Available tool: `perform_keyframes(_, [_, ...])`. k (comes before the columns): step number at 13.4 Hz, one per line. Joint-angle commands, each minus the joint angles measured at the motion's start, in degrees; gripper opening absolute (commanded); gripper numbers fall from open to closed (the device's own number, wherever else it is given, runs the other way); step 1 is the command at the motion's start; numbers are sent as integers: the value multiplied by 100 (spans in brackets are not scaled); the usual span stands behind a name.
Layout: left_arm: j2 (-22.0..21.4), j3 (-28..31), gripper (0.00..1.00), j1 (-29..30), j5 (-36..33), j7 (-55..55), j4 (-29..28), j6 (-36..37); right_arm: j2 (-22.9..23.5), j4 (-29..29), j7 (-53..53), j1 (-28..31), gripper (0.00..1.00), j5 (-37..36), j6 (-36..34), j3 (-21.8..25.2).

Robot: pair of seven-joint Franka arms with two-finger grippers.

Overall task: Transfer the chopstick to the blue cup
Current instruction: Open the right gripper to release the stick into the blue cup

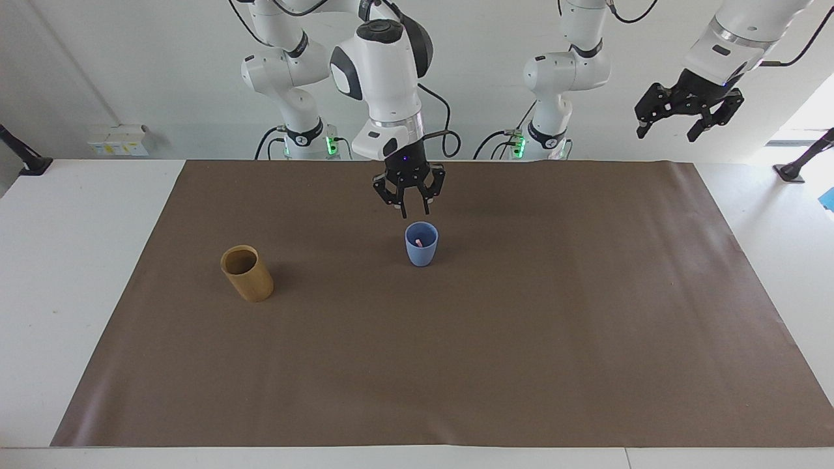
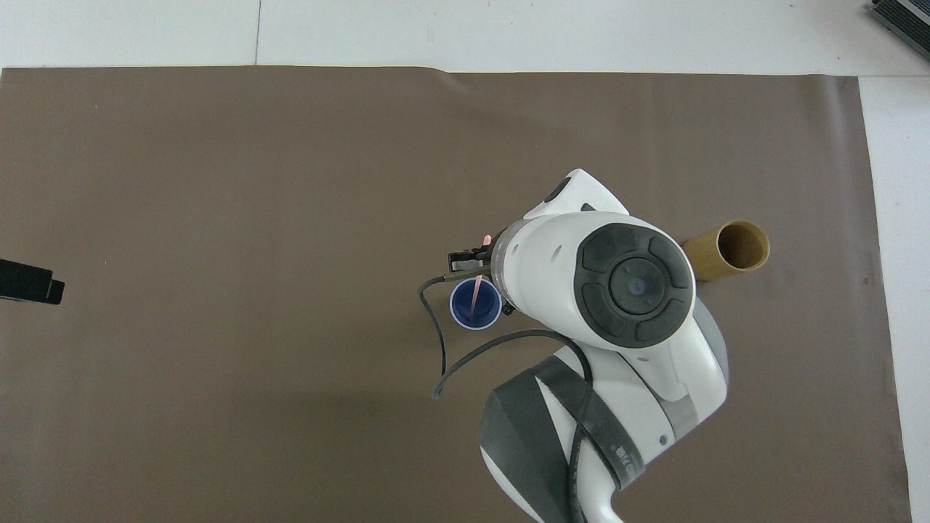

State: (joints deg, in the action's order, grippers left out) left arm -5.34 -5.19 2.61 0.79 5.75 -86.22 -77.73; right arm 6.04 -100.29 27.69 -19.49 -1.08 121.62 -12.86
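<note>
R tool (image 1: pixel 414 213) hangs just above the blue cup (image 1: pixel 421 243), fingers apart w/ a clear gap between the tips, nothing held. Chopstick (image 1: pixel 420 242) sits inside the blue cup: facing view shows only a short pink bit at the cup's mouth; overhead view shows the pink stick (image 2: pixel 476 295) leaning inside the cup (image 2: pixel 475 304), top end tilted toward 12 o'clock, near the tool's fingers. Can't tell whether the stick's top touches the fingers.

Blue cup stands upright on the brown mat (image 1: pixel 456 339), roughly mid-worktop, somewhat nearer the robots than the mat's centre. In the overhead view the R arm's big white wrist covers the area at the cup's 3 o'clock.

Tan cup (image 1: pixel 247 273) stands on the mat toward the R arm's end of the worktop, well apart from the blue cup; in the facing view it's at about 8 o'clock from the blue cup, a bit farther from the robots. Empty as far as its mouth shows.

L tool (image 1: pixel 689 111) waits high up over the L arm's end of the worktop (image 1: pixel 78 260), fingers spread wide, nothing in them. In overhead view only a dark edge of it (image 2: pixel 29 282) shows at 9 o'clock.
</note>
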Motion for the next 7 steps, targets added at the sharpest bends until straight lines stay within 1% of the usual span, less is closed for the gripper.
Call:
perform_keyframes(1, [-38,-17,100,46,-35,14,36,91,-14,106,201,207,77,-7,-129,-15])
perform_keyframes(2, [-38,-26,100,46,-35,14,36,91,-84,124,202,356,85,-7,-243,-15])
perform_keyframes(3, [-38,-26,100,46,-35,14,36,108,-215,115,202,506,100,2,-323,-23])
perform_keyframes(7, [-38,-26,100,46,-35,14,36,91,-778,106,79,1235,100,11,-1139,-6])
